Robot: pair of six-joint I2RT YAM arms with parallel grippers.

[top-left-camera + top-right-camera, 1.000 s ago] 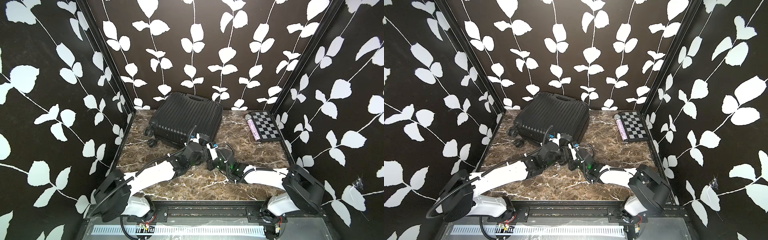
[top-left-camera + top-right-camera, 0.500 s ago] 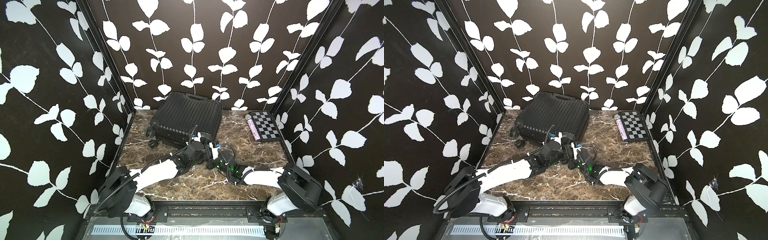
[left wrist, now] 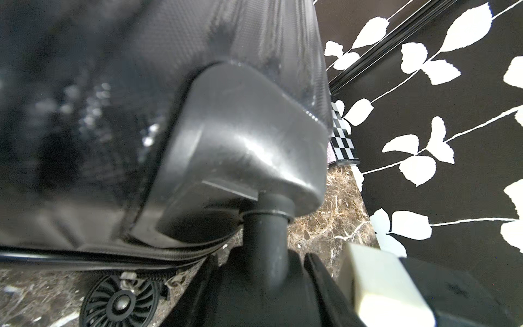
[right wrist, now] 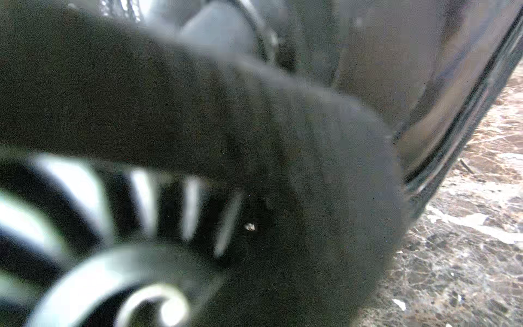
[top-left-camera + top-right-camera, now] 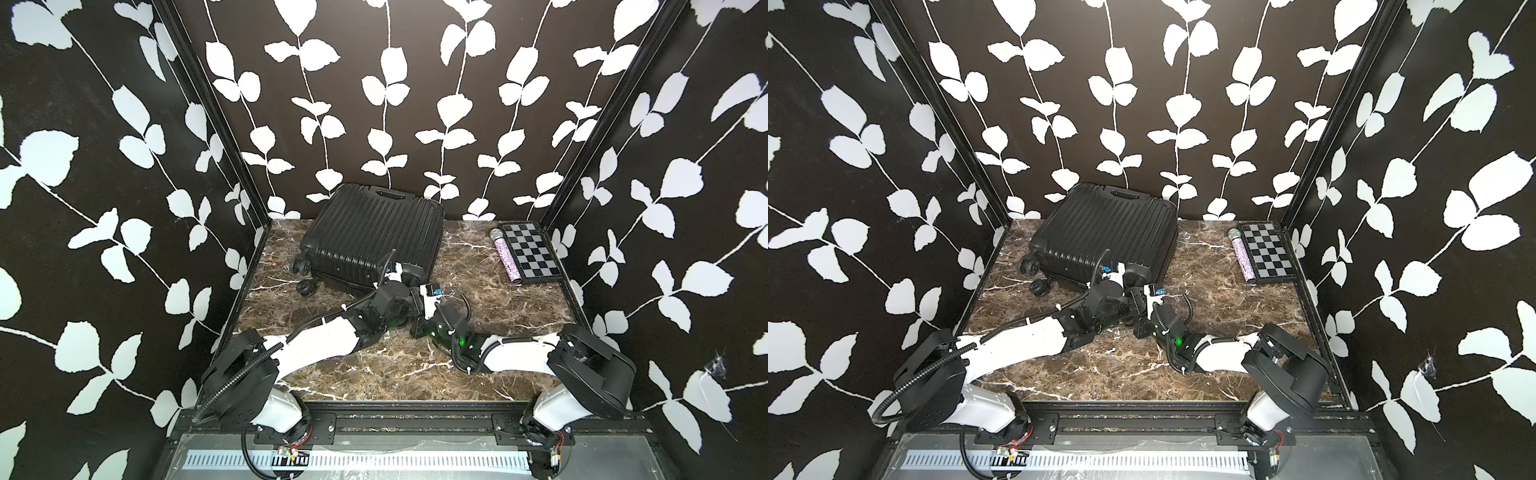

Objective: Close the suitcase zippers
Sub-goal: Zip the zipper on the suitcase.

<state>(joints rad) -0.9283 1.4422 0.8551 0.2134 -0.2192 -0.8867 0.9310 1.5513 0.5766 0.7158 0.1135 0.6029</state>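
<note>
Arms (image 5: 324, 349) shifted, left jaws part-open round wheel (image 3: 263, 297), right jaws shut

Glittery tube (image 5: 506, 259) beside checkerboard (image 5: 532, 254)

The brown marble table (image 5: 374, 374) bore the black suitcase (image 5: 374, 237) lying flat, its near wheeled corner at the fingers of the left gripper (image 5: 409, 286) and right gripper (image 5: 417, 299); well right of those fingers lay a checkerboard (image 5: 532, 255), a glittery purple tube (image 5: 508, 259) just beside it
</note>
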